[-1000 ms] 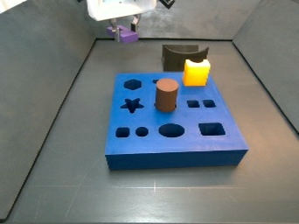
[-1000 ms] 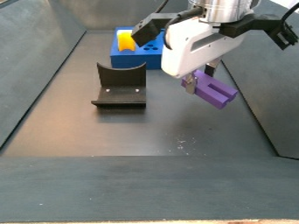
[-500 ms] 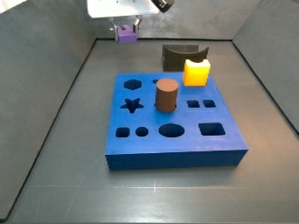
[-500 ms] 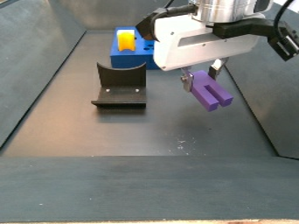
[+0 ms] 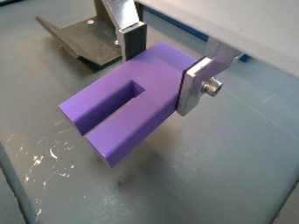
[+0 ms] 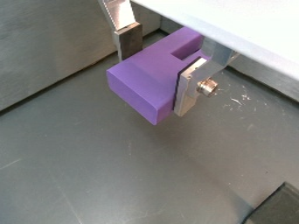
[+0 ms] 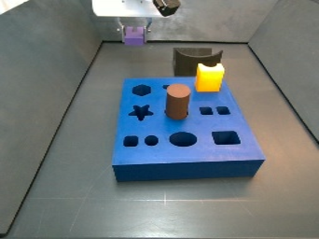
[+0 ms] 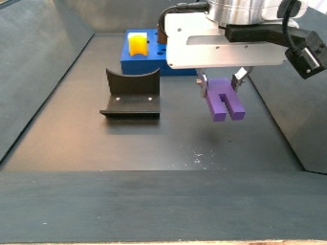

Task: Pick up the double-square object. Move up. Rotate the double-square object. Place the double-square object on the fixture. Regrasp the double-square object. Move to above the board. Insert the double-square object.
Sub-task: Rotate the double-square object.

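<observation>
The double-square object (image 5: 128, 96) is a purple block with a rectangular slot, held in the air above the dark floor. My gripper (image 5: 163, 70) is shut on it, one silver finger pressed on each side, as both wrist views show (image 6: 160, 68). In a side view the block (image 8: 227, 99) hangs below the gripper (image 8: 224, 81), to the right of the fixture (image 8: 129, 93). From the opposite side, the block (image 7: 133, 36) sits far behind the blue board (image 7: 187, 161) and left of the fixture (image 7: 192, 58).
A yellow block (image 7: 210, 77) stands at the board's far edge, just in front of the fixture. A brown cylinder (image 7: 177, 102) stands upright in the board. Grey walls enclose the floor on both sides.
The gripper has turned about its own axis with the purple block in it. The block's long side now points toward the camera in a side view instead of slanting right.
</observation>
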Robot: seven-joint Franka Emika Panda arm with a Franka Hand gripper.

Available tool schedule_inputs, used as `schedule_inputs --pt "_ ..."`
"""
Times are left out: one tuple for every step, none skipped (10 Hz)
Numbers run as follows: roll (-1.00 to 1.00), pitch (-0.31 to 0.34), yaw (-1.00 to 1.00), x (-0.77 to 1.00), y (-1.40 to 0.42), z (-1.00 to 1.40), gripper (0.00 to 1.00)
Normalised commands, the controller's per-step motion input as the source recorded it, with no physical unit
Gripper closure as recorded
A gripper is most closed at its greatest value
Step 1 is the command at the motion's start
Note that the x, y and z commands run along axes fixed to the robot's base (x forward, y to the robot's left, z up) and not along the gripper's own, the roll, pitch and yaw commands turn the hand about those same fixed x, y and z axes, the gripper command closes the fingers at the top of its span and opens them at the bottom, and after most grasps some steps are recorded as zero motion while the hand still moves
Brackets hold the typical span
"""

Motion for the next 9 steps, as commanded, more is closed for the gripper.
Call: schedule_inputs --pt "0.0 0.0 0.0 0.0 0.0 -1.0 1.0" --pt "0.0 -0.016 0.05 0.02 0.0 -1.0 1.0" --pt "-0.01 -0.033 0.05 0.04 0.0 -0.93 1.0" --pt "-0.02 -0.034 0.05 0.04 0.0 -0.86 1.0" --pt "-0.04 -0.036 0.04 0.04 0.0 -0.71 1.0" --pt "-0.06 -0.041 0.03 0.05 0.0 -0.55 1.0" --pt "-0.07 -0.043 0.03 0.04 0.0 -0.44 1.0" --pt "-0.08 -0.049 0.03 0.04 0.0 -0.37 1.0" --pt "-0.1 -0.059 0.03 0.04 0.0 -0.21 1.0"
